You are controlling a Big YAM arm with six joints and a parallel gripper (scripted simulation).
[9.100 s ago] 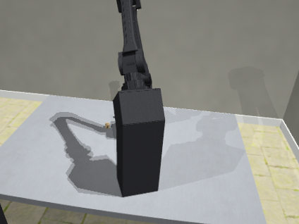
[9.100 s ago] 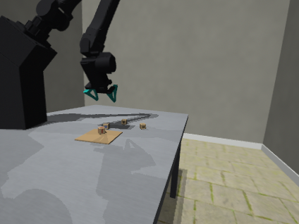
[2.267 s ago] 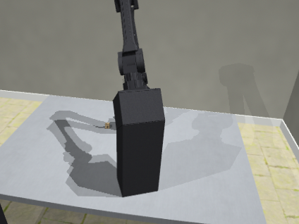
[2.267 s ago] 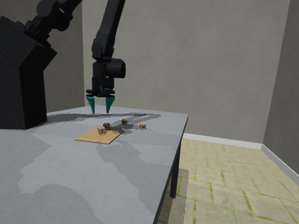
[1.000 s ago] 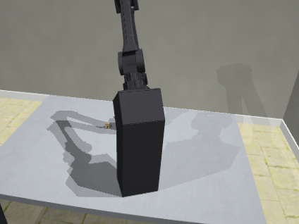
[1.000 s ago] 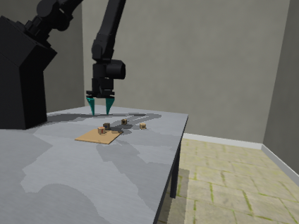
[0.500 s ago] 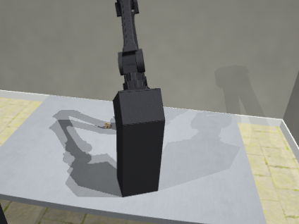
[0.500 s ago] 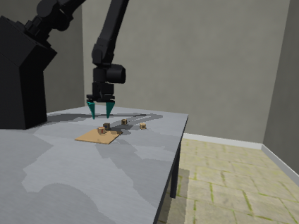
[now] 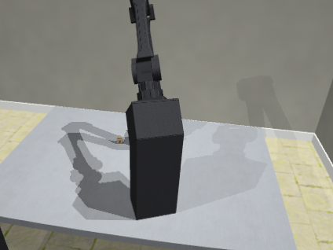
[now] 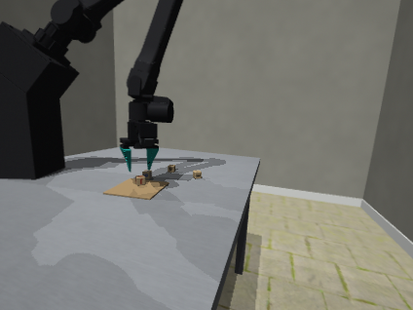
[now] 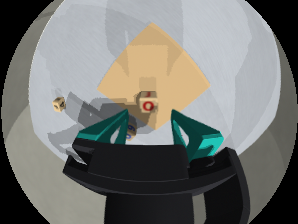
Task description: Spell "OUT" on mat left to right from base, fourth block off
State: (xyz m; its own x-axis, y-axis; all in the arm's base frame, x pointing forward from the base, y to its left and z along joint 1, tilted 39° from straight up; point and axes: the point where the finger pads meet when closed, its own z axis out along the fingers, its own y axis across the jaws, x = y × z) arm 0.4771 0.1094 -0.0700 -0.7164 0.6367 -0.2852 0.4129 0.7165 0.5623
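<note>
The jaws [image 10: 139,170] were spread, pinching nothing, above the tabletop [image 9: 228,212] [image 10: 170,244] [image 11: 255,65]. 1 block with a red O [image 10: 140,180] [image 11: 148,103] sat on the tan mat [image 10: 129,192] [image 11: 155,65]; 1 with blue marks [image 10: 147,174] [image 11: 131,131] lay near it, toward the jaws. In the exterior view, 2 more blocks, a darker one [image 10: 171,168] and a paler one [image 10: 197,174], rested off the mat.

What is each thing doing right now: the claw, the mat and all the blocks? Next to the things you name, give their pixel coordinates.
Claw [image 10: 139,171] [image 11: 149,113]: open, nothing in it, above the table.
Mat [image 10: 128,191] [image 11: 155,60]: flat on the table.
Red O block [image 10: 140,180] [image 11: 148,103]: on the mat, red O facing up.
Dark-looking block by the mat [image 10: 147,174] [image 11: 131,130]: in shadow.
Two farther blocks [image 10: 171,168] [image 10: 197,174]: off the mat.
</note>
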